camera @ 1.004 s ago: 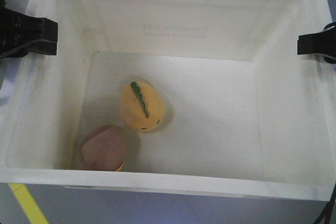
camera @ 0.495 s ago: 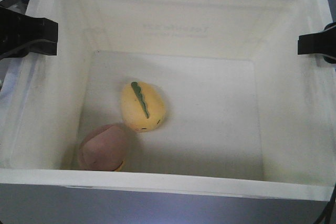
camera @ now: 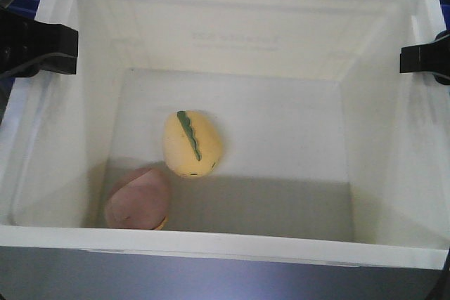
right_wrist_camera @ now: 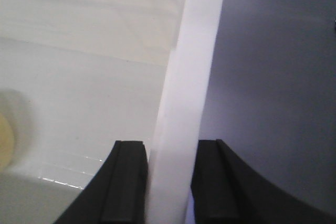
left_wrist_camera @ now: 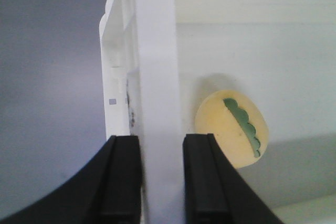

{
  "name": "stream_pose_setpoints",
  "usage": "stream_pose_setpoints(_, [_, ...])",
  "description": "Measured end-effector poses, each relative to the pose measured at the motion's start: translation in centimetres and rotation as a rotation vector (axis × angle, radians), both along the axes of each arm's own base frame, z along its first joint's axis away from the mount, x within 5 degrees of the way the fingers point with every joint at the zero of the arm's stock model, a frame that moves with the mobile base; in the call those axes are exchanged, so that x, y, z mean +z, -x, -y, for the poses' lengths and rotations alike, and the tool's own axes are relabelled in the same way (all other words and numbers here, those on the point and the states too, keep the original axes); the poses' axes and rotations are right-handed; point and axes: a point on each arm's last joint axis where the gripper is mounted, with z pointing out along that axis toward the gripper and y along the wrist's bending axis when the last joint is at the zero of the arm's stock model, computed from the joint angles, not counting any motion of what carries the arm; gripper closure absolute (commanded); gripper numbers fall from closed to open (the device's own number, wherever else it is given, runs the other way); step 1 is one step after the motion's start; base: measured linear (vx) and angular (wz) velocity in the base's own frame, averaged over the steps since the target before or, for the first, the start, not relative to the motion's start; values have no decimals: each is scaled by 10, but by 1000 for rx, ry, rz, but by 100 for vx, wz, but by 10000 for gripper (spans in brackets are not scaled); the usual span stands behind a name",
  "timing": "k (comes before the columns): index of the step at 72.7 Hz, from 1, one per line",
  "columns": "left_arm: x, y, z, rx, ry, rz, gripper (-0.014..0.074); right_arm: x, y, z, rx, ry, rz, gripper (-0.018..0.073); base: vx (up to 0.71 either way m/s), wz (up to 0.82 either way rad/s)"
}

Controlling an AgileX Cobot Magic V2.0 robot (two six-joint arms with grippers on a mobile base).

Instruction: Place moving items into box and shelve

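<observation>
The left gripper [left_wrist_camera: 161, 182] is closed tight on the left wall of the white box [camera: 225, 242], probably so that both arms can lift it to the shelf. On the box floor, the brownish-pink disc [camera: 137, 200] lies in the front-left corner. The yellow egg [camera: 192, 144], with its green scalloped stripe, lies just beside it. The right gripper [right_wrist_camera: 169, 182] clamps the right wall in the same way.

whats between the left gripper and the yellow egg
The wall of the box, pinched by the left gripper; past it, nothing else before the yellow egg. The left wrist view shows it.
</observation>
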Motion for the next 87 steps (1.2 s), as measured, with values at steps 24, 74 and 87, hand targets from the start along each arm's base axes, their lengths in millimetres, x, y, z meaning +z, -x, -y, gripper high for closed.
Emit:
stream_pose_setpoints(24, [-1, 1, 0, -1, 1, -11, 602, 0, 0, 0, 0, 0, -1, 565, 35, -34])
stream_pose_setpoints(74, [-1, 1, 0, 0, -1, -10, 602, 0, 0, 0, 0, 0, -3, 565, 42, -7])
stream_pose_setpoints(87, [-1, 1, 0, 0, -2, -10, 602, 0, 0, 0, 0, 0, -3, 565, 45, -12])
